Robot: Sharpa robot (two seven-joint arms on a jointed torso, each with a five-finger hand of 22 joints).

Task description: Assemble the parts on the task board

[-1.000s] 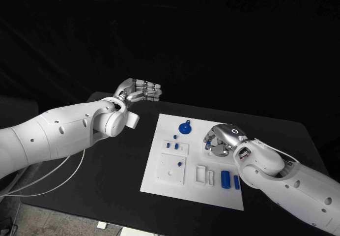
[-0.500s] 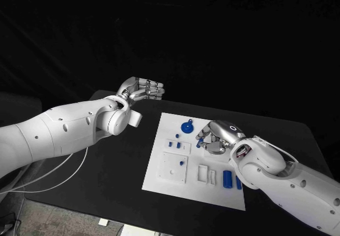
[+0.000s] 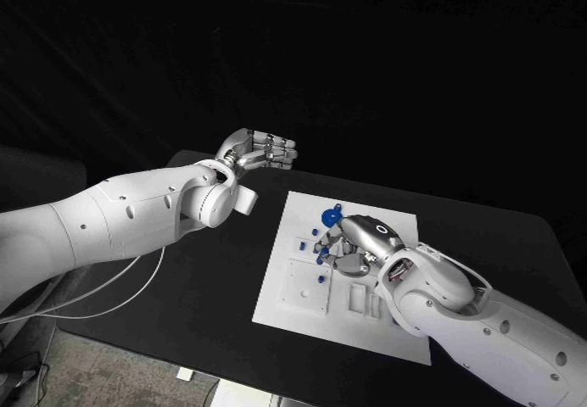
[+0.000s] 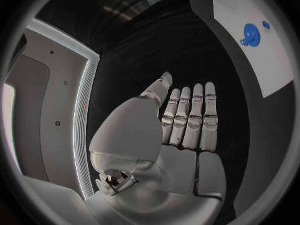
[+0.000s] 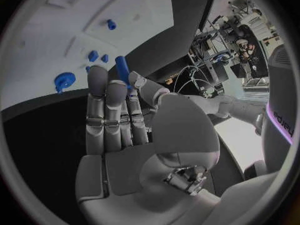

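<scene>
The white task board [image 3: 291, 307] lies mid-table. A blue gear [image 3: 330, 218] stands near its far edge, and small blue pegs [image 3: 302, 247] stand in its left blocks. My right hand [image 3: 349, 247] hovers over the far half of the board, just in front of the gear. It pinches a blue cylindrical peg [image 5: 121, 69] between thumb and fingers. The right wrist view looks past the fingers to the gear [image 5: 62, 80] and the pegs [image 5: 93, 55] on the board [image 5: 56, 20]. My left hand [image 3: 259, 151] is raised beyond the board's far left corner, fingers straight [image 4: 189, 117], holding nothing.
My right forearm [image 3: 471, 314] covers the board's near right part. White raised blocks [image 3: 302, 288] with slots sit on the board's left half. Black table [image 3: 183, 271] surrounds the board, and white cables [image 3: 110, 292] hang off its left edge.
My right hand has moved left across the board toward the gear and pegs, and its arm now hides the blue cylinders at the near right. The left hand has barely moved.
</scene>
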